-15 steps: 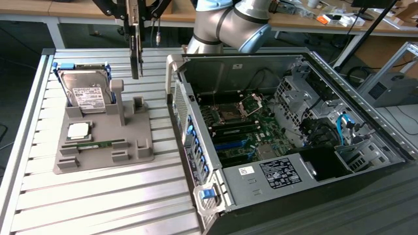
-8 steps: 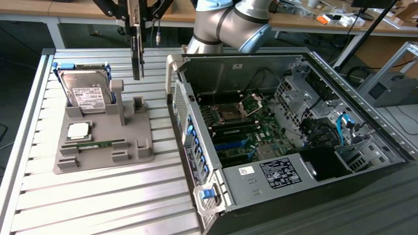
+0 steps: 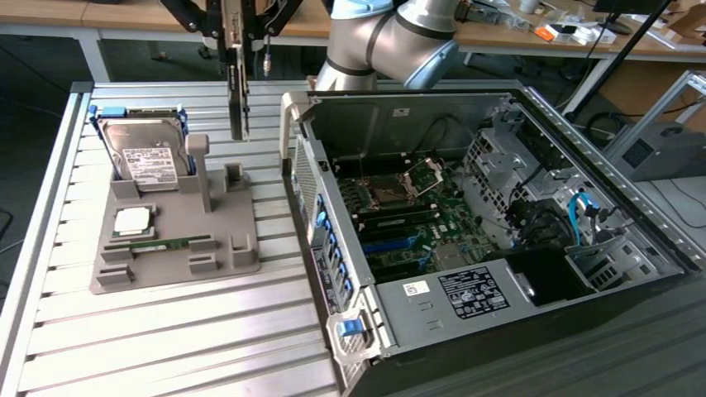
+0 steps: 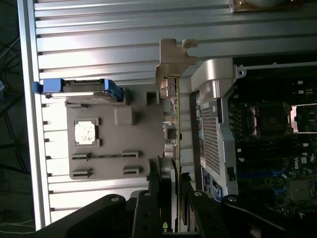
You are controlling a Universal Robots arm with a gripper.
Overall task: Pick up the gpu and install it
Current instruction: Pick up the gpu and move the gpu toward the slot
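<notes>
A slatted metal table (image 3: 165, 347) is seen to be loaded with a grey moulded holder (image 3: 226, 248) (set toward the exterior view's left) and, just beside it, an open computer case (image 3: 386, 116) laid on its side.

The hand (image 3: 237, 31) is cut off by the exterior view's top edge; it covers the upper end of the gpu (image 3: 237, 95); the computer case (image 3: 331, 165) runs off the bottom edge; the hard drive (image 3: 149, 157) label is too small to read.
</notes>
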